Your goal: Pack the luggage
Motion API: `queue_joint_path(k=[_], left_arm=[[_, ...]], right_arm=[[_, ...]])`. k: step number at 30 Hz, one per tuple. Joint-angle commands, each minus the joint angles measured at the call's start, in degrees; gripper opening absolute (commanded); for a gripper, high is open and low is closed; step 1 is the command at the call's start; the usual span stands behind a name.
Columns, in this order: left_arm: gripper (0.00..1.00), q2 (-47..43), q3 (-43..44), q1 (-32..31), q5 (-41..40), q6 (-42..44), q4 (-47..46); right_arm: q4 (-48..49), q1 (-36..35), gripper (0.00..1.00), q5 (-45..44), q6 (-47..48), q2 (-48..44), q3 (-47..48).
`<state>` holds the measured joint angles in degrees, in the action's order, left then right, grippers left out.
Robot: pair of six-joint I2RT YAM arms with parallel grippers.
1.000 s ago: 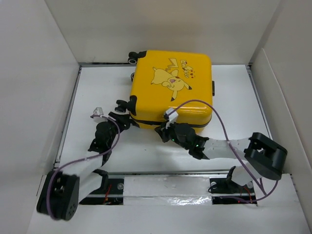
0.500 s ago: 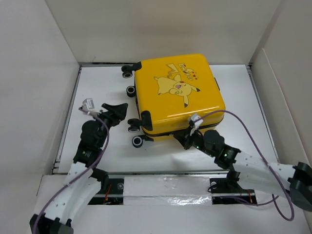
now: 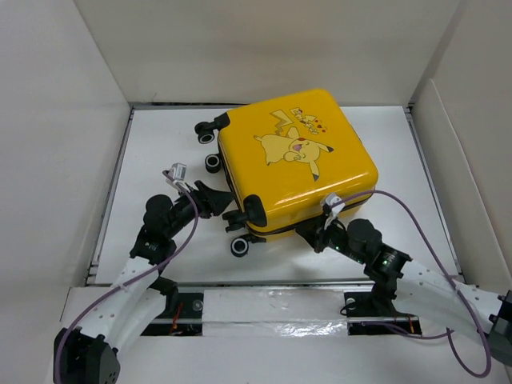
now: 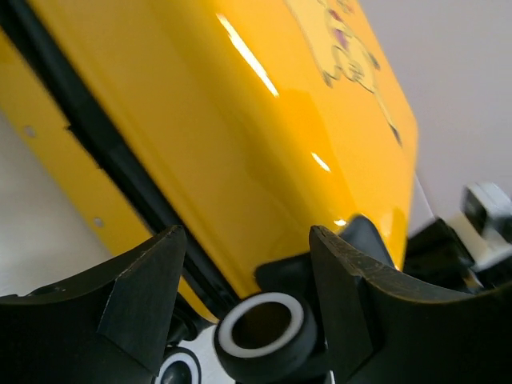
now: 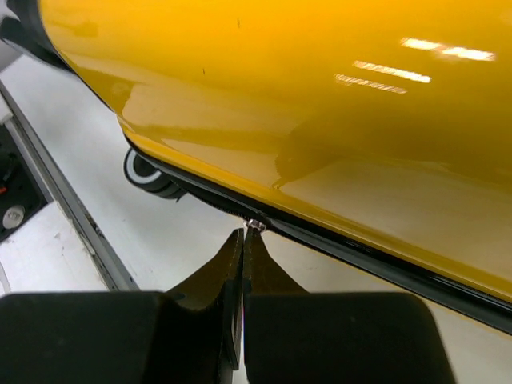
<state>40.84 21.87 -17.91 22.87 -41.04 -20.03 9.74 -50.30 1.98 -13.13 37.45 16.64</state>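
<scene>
- The right gripper (image 5: 242, 234) has its fingers pressed flat together. Their tips meet the black zipper seam (image 5: 360, 251) on the near edge, where a small metal piece sits. I cannot tell whether it is pinched.
- That placement suggests it is working the zipper, to open or seal the case.
- The left gripper (image 4: 246, 236) has its fingers apart, straddling a black wheel (image 4: 264, 336) with a white ring at the case's near left corner. This is probably to brace or turn the case.
- The luggage (image 3: 296, 168) lies flat and closed at the middle of the white table (image 3: 160, 144), turned at an angle between both arms.
- It is a glossy bright-yellow hard shell, with the cartoon print facing up and black wheels along its left side.
</scene>
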Motion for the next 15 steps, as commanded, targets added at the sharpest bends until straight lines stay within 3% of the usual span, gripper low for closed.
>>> queue_joint_path(k=[1,6,9,15], left_arm=[[0.60,-1.20,-2.26,-0.11,9.55,1.58,-8.69],[0.59,1.87,-3.05,-0.11,15.09,0.61,-15.01],[0.57,0.47,-5.78,-0.11,14.48,-0.01,-17.66],[0.58,-0.15,-6.40,-0.11,15.36,-0.01,-19.16]], right_arm=[[6.60,-1.55,0.00,3.29,-1.02,3.67,0.23],[9.77,-3.75,0.00,5.05,-1.73,8.51,0.40],[10.21,-5.42,0.00,4.53,-1.73,12.02,1.11],[10.48,-6.03,0.04,-1.71,-3.13,12.21,0.32]])
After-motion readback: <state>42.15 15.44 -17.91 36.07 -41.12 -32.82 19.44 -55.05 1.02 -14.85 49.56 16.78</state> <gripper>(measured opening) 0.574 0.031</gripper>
